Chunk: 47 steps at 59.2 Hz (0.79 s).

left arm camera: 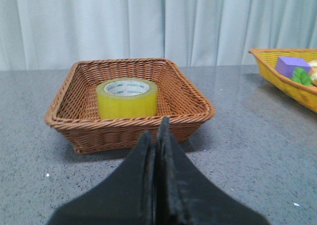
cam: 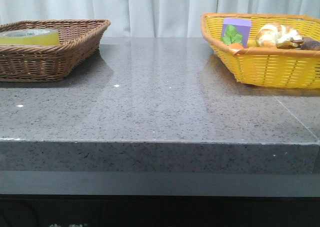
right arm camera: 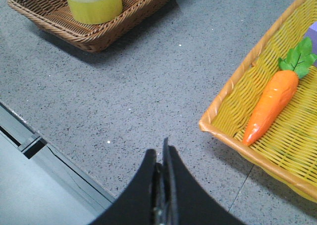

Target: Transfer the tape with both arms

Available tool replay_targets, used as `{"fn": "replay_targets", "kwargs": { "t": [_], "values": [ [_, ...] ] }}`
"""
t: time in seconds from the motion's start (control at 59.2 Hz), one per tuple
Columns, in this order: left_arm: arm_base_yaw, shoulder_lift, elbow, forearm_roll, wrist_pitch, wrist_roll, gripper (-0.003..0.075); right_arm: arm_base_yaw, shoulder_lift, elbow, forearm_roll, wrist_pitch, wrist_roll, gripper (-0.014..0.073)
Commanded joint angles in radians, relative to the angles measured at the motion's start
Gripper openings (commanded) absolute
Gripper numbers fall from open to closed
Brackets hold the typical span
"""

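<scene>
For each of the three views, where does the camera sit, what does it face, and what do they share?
Front: low at the table edge, facing forward; brown basket left, yellow basket right; no arm shows.
Left wrist: behind the shut left gripper, facing the tape in the brown basket.
Right wrist: above the table, looking down past the shut right gripper; carrot in the yellow basket.
All three show the tape.

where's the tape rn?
The tape lies flat in the brown wicker basket at the table's far left in the front view, across from the yellow basket.
</scene>
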Motion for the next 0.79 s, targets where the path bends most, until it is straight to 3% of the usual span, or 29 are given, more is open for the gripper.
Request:
{"fn": "replay_targets", "kwargs": {
  "t": [0.0,0.135,0.406,0.642,0.777],
  "values": [
    [0.005,0.005,0.019,0.044,-0.141,-0.115,-0.002,-0.004,-0.007,-0.025,-0.003,-0.066,-0.004,-0.0116],
    [0.005,-0.004,0.082,0.205,-0.18,-0.275,-0.002,-0.004,-0.007,-0.025,-0.003,-0.066,-0.004,-0.0116],
    [0.005,-0.02,0.233,0.205,-0.412,-0.27,-0.002,-0.004,-0.007,-0.025,-0.003,-0.067,-0.004,-0.0116],
    [0.005,-0.02,0.23,0.137,-0.386,-0.144,-0.002,-0.004,-0.007,-0.025,-0.003,-0.066,-0.004,-0.0116],
    [0.005,-0.02,0.23,0.136,-0.386,-0.14,-0.002,-0.004,-0.007,-0.025,-0.003,-0.066,-0.004,-0.0116]
  ]
}}
